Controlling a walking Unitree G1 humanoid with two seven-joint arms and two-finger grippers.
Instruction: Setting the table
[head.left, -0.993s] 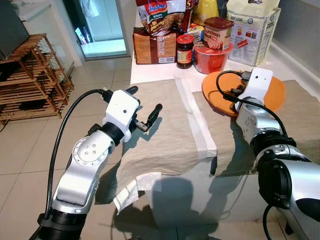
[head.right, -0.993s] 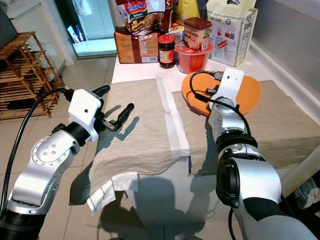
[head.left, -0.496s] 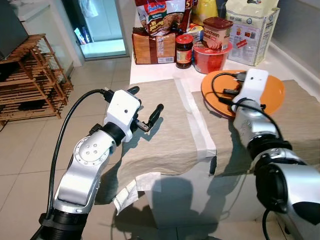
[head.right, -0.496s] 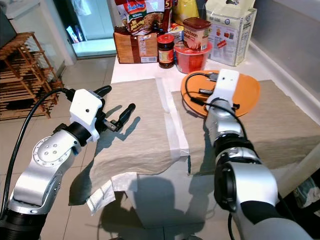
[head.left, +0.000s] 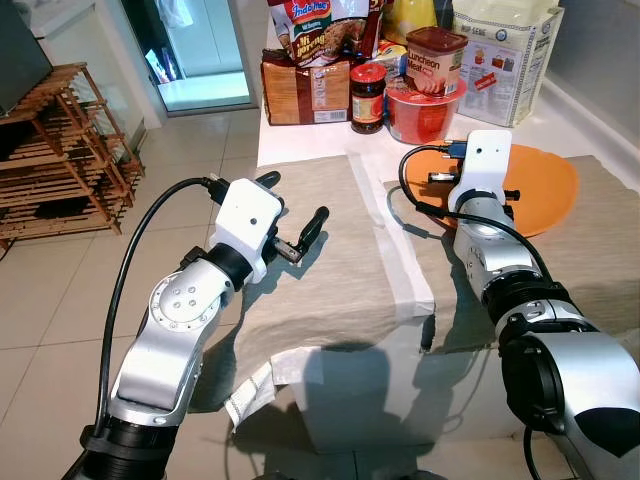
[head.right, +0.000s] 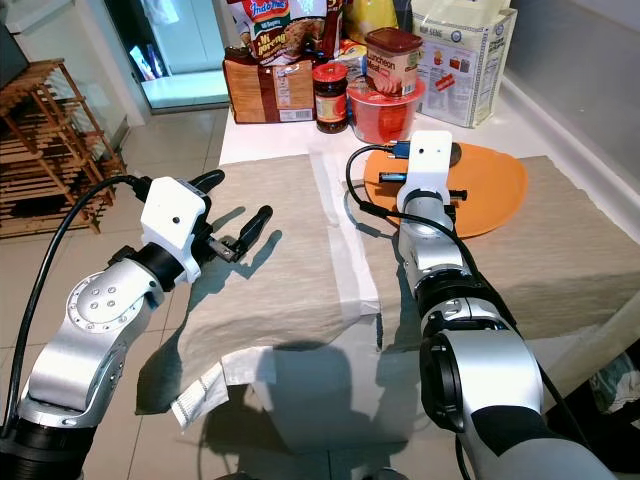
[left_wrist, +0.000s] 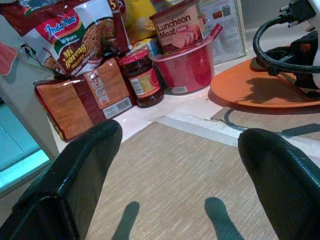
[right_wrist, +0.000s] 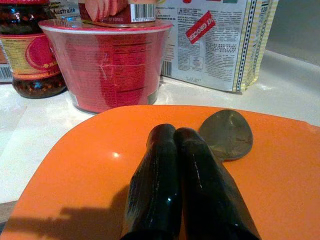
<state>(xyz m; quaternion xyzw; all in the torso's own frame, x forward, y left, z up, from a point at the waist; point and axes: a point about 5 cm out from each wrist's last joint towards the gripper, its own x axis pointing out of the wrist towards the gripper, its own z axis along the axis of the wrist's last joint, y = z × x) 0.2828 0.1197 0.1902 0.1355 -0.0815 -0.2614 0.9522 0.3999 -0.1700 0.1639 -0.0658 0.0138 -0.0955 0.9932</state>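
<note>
orange plate (head.right: 492, 195): flat on the right-hand beige cloth, upper right of centre in the head views, its far edge near the groceries.
spoon (right_wrist: 226, 134): a metal spoon bowl lies on the plate, just past the tips of the right gripper.
table (head.left: 300, 150): white top along the upper middle of the head views, two beige placemats side by side on it.
left placemat (head.right: 280, 250): centre of frame, near edge hanging off the table front, a white corner curling below it.
right placemat (head.right: 570, 260): right of frame, touching the left one along a pale seam.
groceries: packed along the top edge; a red tub (head.left: 425, 112) with a luncheon meat tin (left_wrist: 177, 25) on top, a dark jar (head.left: 368, 100), a brown packet (head.left: 310, 95), a noodle bag (left_wrist: 75, 30) and a white sack (head.left: 505, 60).
room: pale tiled floor (head.left: 50, 300) at left, a wooden rack (head.left: 65, 150) in the upper left, a bright doorway (head.left: 205, 50) at upper centre-left.
left gripper (head.left: 296, 214): left of centre, hovering over the left placemat's left edge; forearm rises from the lower left, wrist bent toward the table; fingers spread wide with nothing between them.
right gripper (right_wrist: 179, 135): arm reaches from the lower right up to the plate, a black cable looped by the wrist; the two fingers pressed together with nothing between them, tips low over the orange surface, whether touching it i cannot tell.
</note>
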